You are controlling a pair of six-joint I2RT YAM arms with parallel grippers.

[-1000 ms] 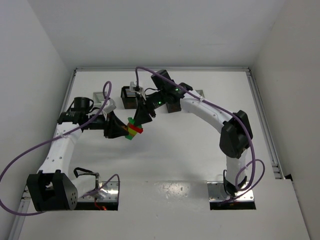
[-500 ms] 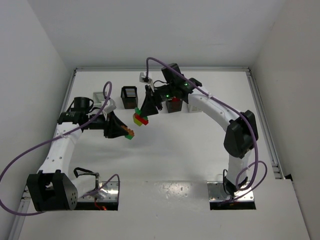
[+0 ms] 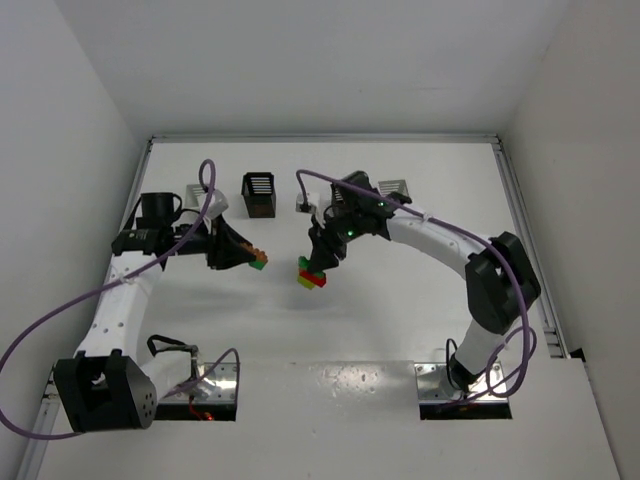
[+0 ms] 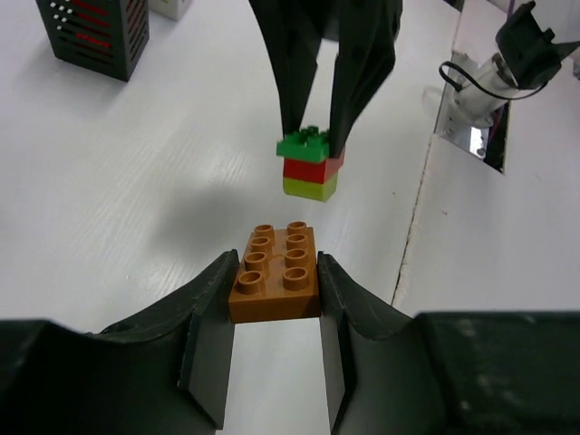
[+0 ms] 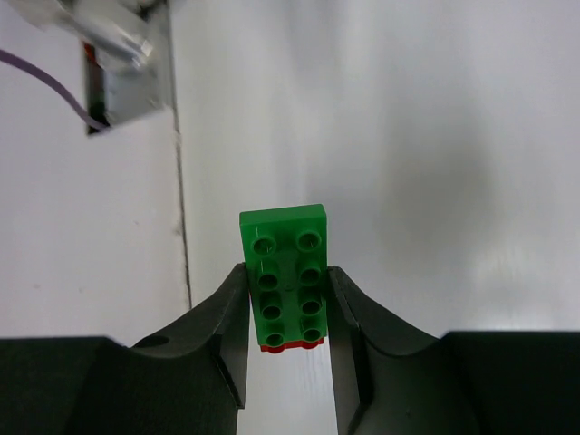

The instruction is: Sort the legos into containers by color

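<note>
**A:** What has just changed?

**B:** Your arms have pulled apart. A second ago both pincers met on one stack left of the middle. Now the left pincer (image 4: pixel 275 276) is clamped on an orange-brown plastic brick (image 4: pixel 276 267), gripping its long sides and holding it above the white surface (image 3: pixel 400 300) at the left. The right pincer (image 5: pixel 288 272) is clamped on the remaining stack of three plastic bricks (image 3: pixel 312 275), green on top, red in the middle and yellow-green beneath. It has swung that stack nearer, to about the middle.

**A:** What does that mean for the sort?

**B:** I judge that you have freed one colour, so the orange-brown brick looks ready for a bin. The stack still needs splitting twice. From above, a fleck of green shows by the orange-brown brick, and I cannot tell whether that is another brick.

**A:** Where are the bins?

**B:** They sit along the far edge. A black slatted bin (image 3: pixel 260 195) stands left of middle and a white slatted bin (image 3: pixel 396 187) stands right of it. Another white one is half hidden behind your left arm. I cannot see the fourth from above.

**A:** And the room?

**B:** Plain white walls (image 3: pixel 60 120) close in the left, right and far sides. A metal rail (image 3: pixel 525 240) runs down the right edge, and purple cables (image 3: pixel 40 320) loop off both arms.
</note>
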